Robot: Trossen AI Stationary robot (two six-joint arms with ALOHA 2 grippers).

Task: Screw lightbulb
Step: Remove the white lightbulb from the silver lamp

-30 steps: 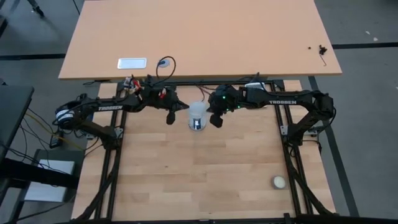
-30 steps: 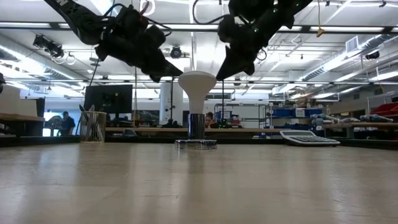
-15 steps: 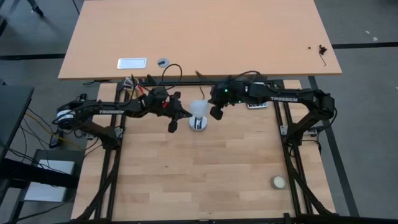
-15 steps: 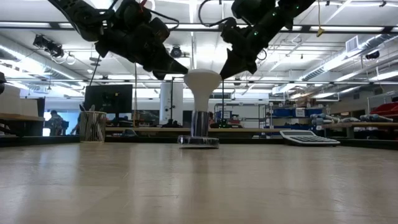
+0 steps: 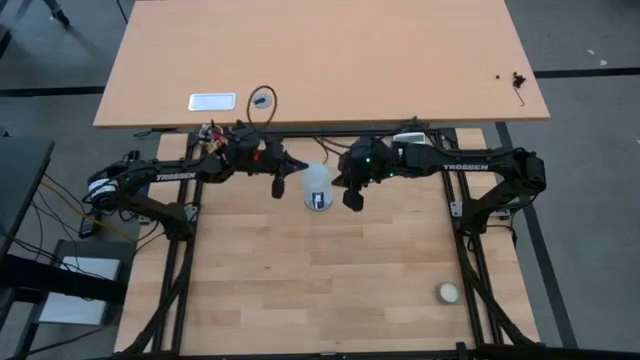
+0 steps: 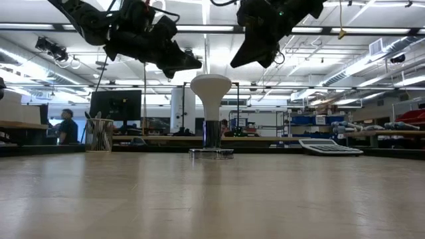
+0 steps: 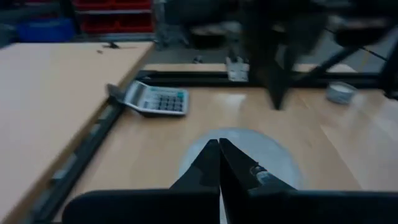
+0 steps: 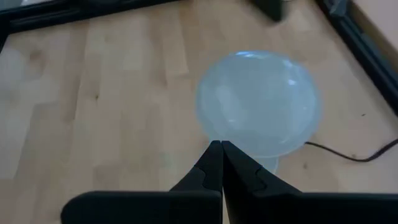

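Note:
The white lightbulb [image 5: 317,184] stands upright, dome up, with its grey screw base [image 6: 211,135] down in a flat socket disc [image 6: 211,153] on the wooden table. My left gripper [image 5: 280,186] is shut and hovers just left of the dome and above it; the low view shows it too [image 6: 195,64]. My right gripper [image 5: 352,198] is shut just right of the dome, also above it [image 6: 236,64]. Each wrist view shows the dome past shut fingertips: the left wrist view [image 7: 239,155] and the right wrist view [image 8: 258,102].
A cream-white roll of tape lies near the table's near right corner. A calculator [image 7: 152,98] lies at the far edge. A thin black cord [image 8: 348,154] runs from the socket. A second, larger table [image 5: 320,60] stands behind, with a white plate [image 5: 212,101] and a small disc [image 5: 262,100].
Half a second ago both grippers had dipped close to the two sides of the bulb's dome. Both have since risen a little and drawn back from it. The bulb has stayed upright in its socket.

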